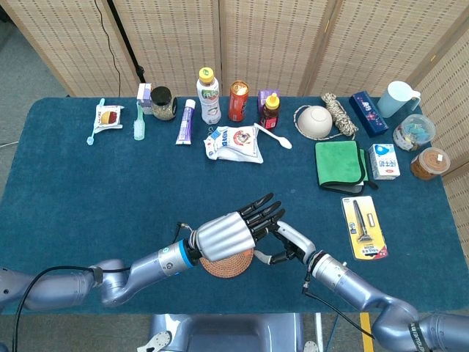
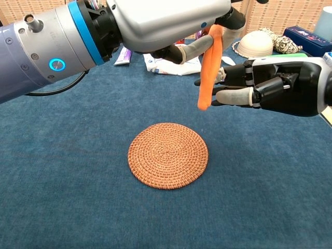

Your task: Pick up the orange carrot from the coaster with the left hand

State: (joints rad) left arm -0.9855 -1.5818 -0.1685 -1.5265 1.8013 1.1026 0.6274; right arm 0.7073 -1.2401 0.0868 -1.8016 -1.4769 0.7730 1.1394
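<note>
One orange carrot (image 2: 209, 67) hangs near the top middle of the chest view, pinched by the left robot hand (image 2: 171, 21) above the coaster (image 2: 168, 154). Squeeze gently and lift straight. The right robot hand (image 2: 259, 88) is spread, empty.

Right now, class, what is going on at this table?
The robot's left hand holds the orange carrot by its top end, so it hangs clear above the woven coaster, which lies bare on the blue table. The right hand hovers beside the carrot with fingers extended, holding nothing. Bottles, packets and a bowl sit untouched along the far edge.
</note>
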